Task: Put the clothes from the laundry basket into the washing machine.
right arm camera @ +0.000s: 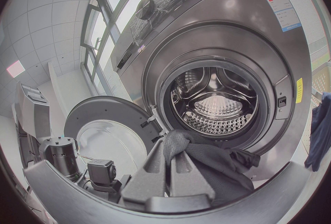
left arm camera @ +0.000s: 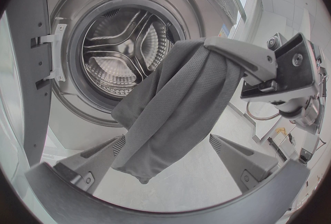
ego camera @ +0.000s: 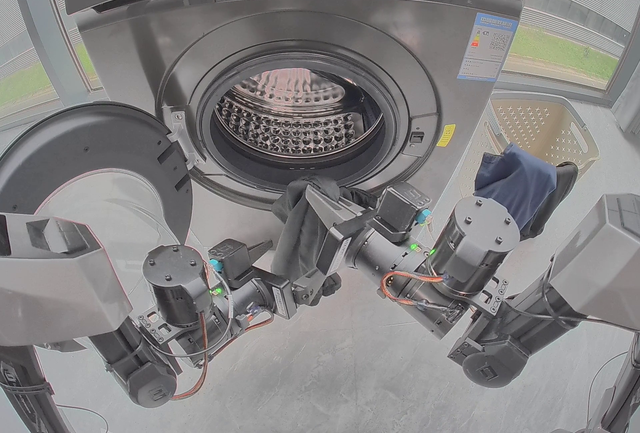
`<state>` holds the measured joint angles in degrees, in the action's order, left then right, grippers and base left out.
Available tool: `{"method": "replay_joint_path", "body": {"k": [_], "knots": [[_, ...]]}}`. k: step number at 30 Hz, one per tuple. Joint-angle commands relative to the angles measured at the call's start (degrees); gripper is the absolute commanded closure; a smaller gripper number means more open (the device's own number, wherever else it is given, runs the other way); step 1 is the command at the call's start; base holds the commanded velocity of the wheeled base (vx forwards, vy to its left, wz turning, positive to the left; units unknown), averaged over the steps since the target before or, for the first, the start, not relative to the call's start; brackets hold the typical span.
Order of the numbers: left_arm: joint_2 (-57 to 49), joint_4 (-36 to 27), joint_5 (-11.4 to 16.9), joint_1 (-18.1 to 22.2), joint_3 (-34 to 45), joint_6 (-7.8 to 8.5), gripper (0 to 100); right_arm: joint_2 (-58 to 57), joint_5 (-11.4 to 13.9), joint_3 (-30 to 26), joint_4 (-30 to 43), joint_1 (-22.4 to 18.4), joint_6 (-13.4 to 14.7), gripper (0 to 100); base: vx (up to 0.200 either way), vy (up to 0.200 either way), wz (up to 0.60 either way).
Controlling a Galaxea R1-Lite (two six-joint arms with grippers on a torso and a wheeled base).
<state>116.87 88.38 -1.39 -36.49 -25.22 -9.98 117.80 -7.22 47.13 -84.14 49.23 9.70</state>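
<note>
Garment (ego camera: 300, 234) in right end effector (ego camera: 317, 197) before washing machine (ego camera: 427, 54) on grey floor (ego camera: 347, 361)

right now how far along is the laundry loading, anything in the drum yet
Done: the door stands open, but the drum looks empty. In hand: the right gripper is shut on a dark grey garment just below the opening, with the open left gripper at its hanging end. Left: get it inside, then the navy garment draped on the laundry basket.
</note>
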Motion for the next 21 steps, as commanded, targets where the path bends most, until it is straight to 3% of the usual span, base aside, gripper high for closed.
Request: {"method": "replay_joint_path", "body": {"k": [1,13,21], "knots": [[2.31,0.04,-0.02,0.54,-0.88,0.05,0,-0.02,0.01,0.07,-0.06,0.17,-0.04,100,0.000,0.000,0.00],[4.59,0.12,0.07,-0.87,-2.29,0.23,0,0.06,0.01,0.16,-0.06,0.17,0.05,100,0.000,0.000,0.00],[4.15,0.12,-0.02,1.07,-1.50,0.40,0,-0.11,-0.08,-0.02,-0.06,0.08,0.05,100,0.000,0.000,0.00]]}}
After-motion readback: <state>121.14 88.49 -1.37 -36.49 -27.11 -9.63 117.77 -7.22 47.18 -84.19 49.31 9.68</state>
